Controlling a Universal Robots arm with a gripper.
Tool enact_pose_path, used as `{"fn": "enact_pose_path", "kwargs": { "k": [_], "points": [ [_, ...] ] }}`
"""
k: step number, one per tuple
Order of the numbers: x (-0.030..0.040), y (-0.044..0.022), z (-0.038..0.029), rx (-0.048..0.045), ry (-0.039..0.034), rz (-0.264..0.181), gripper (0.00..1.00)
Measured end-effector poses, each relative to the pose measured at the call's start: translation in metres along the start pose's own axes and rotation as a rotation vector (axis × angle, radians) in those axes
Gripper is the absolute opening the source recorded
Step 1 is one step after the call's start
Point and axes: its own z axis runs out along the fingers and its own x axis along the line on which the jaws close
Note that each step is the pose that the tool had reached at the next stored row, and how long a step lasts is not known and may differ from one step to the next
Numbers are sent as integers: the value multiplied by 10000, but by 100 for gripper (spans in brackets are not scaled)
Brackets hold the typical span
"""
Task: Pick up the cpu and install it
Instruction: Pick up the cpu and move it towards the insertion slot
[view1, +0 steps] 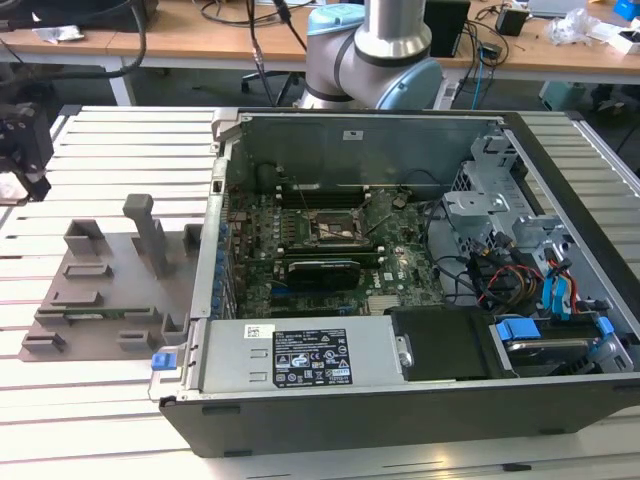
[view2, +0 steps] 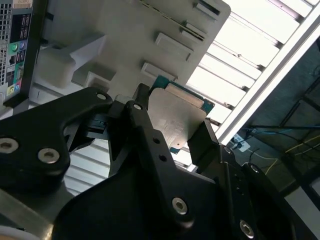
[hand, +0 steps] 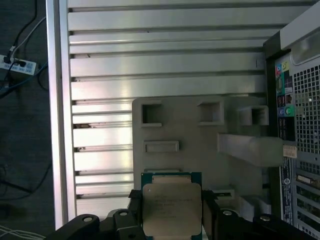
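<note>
The hand (view2: 174, 125) is pinching the cpu (view2: 180, 112) by two opposite edges, its black fingers (view2: 144, 127) pressed against the chip's sides (the silver lid faces the camera in both wrist views). The cpu is held in the air near the grey holder plate (hand: 200, 145), not resting in any of its slots. The plate lies on the slatted table (view1: 130, 150), just beside the open computer case (view1: 400, 410). In the exterior view the hand (view1: 20, 150) hangs apart from the plate, to its left.
</note>
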Motion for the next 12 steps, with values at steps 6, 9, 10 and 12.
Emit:
{"fn": "enact_pose_path", "kwargs": {
  "k": [6,9,10,12],
  "points": [
    [-5,3,-194,0,1,0,55],
    [-8,4,-286,0,1,0,55],
    [-8,5,-321,1,1,0,55],
    [-8,5,-332,-2,-2,0,55]
  ]
}}
